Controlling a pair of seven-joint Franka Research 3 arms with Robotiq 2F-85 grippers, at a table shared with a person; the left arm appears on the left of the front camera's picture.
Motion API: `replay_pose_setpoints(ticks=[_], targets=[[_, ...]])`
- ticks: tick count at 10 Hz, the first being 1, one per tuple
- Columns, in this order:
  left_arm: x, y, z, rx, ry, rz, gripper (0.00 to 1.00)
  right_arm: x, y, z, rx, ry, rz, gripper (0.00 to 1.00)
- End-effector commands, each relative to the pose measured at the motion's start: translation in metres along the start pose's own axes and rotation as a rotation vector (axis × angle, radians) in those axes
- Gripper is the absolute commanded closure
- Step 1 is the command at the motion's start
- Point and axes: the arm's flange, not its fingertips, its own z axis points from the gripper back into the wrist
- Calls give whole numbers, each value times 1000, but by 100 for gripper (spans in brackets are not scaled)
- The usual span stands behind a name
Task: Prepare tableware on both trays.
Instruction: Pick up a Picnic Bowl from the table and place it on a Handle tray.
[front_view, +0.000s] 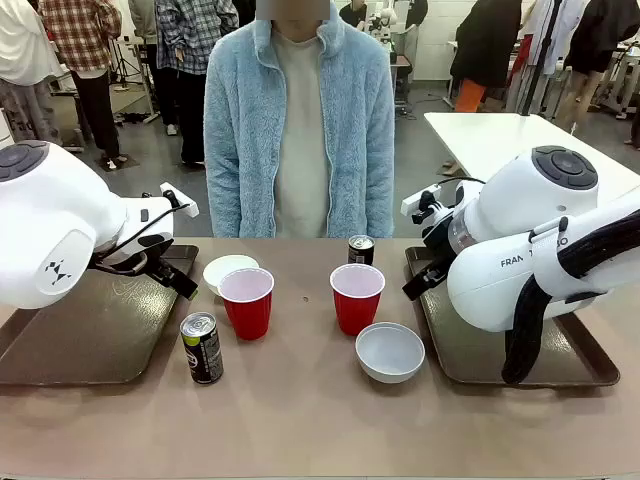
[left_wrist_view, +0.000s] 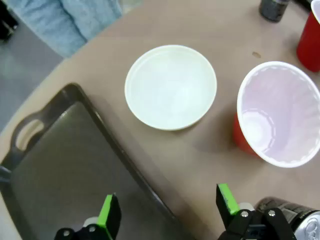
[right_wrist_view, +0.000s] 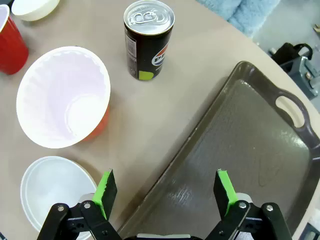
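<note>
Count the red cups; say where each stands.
2. One cup stands left of centre beside a bowl; the other cup right of centre, near a can. Both on the table.

Red cups, white inside, upright on the desk: right cup (front_view: 357, 297), with left cup (front_view: 246, 302) near on its left. White bowls, upright: near bowl (front_view: 390, 351) just front-right of the right cup, far bowl (front_view: 226, 270) farther left; black silver-topped cans, upright: far can (front_view: 360, 250) just behind it, near can (front_view: 202, 348) front-left. Dark brown rimmed trays, flat: right tray (front_view: 470, 350) near its right, left tray (front_view: 90, 340) well left.
</note>
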Motion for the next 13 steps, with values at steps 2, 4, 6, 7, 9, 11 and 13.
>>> replay_pose_setpoints(ticks=[2, 4, 6, 7, 9, 11, 13], targets=[[0, 0, 0, 0, 0, 0, 0, 0, 0, 0, 0, 0, 0, 0], [0, 0, 0, 0, 0, 0, 0, 0, 0, 0, 0, 0, 0, 0], [0, 0, 0, 0, 0, 0, 0, 0, 0, 0, 0, 0, 0, 0], [0, 0, 0, 0, 0, 0, 0, 0, 0, 0, 0, 0, 0, 0], [0, 0, 0, 0, 0, 0, 0, 0, 0, 0, 0, 0, 0, 0], [0, 0, 0, 0, 0, 0, 0, 0, 0, 0, 0, 0, 0, 0], [0, 0, 0, 0, 0, 0, 0, 0, 0, 0, 0, 0, 0, 0]])
